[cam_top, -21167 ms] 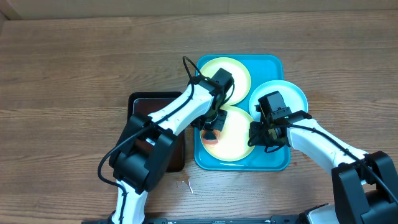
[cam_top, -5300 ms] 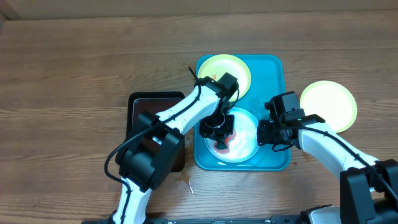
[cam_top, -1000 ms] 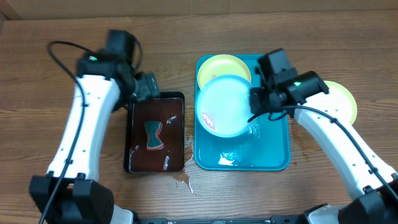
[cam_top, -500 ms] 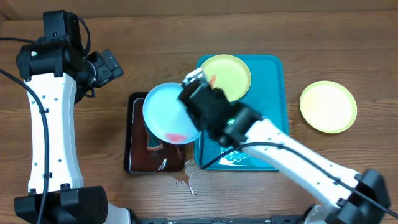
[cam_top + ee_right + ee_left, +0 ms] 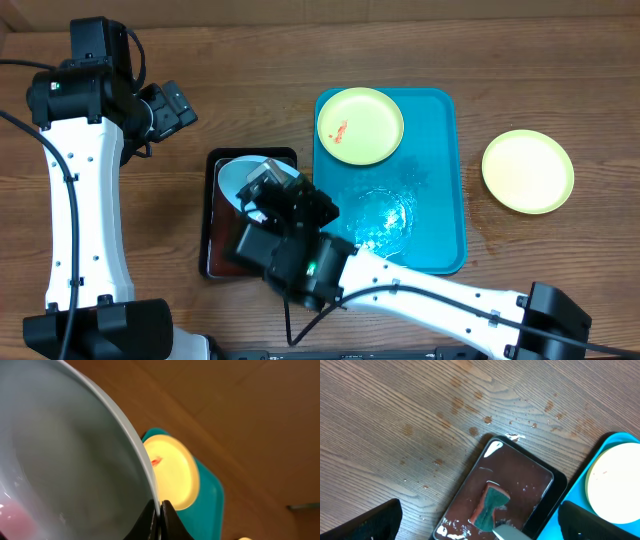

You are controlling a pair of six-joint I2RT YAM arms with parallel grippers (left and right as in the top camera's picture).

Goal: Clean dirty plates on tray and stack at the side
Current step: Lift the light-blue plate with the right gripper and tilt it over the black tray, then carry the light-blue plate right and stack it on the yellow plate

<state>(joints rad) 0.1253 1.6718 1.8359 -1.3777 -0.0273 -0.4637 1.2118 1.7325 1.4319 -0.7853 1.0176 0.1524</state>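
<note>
My right gripper point(image 5: 159, 512) is shut on the rim of the pale blue-white plate point(image 5: 65, 460), which carries a pink smear low on its face. In the overhead view that plate point(image 5: 233, 177) hangs tilted over the black tray, with the right arm reaching across from the bottom right. A yellow-green plate point(image 5: 360, 125) with a red smear lies at the far end of the turquoise tray point(image 5: 445, 235), whose floor is wet. Another yellow-green plate point(image 5: 528, 171) rests on the table to the right. My left gripper point(image 5: 172, 106) is raised at the upper left, open and holding nothing.
The black tray point(image 5: 209, 225) of dark liquid sits left of the turquoise tray. A green-and-orange sponge point(image 5: 492, 505) lies in it. Small drops of liquid point(image 5: 296, 293) mark the wood near its front right corner.
My right arm swung the blue-white plate left off the turquoise tray, and it now hangs higher over the black tray. The left arm rose away to the upper left and now holds still.
</note>
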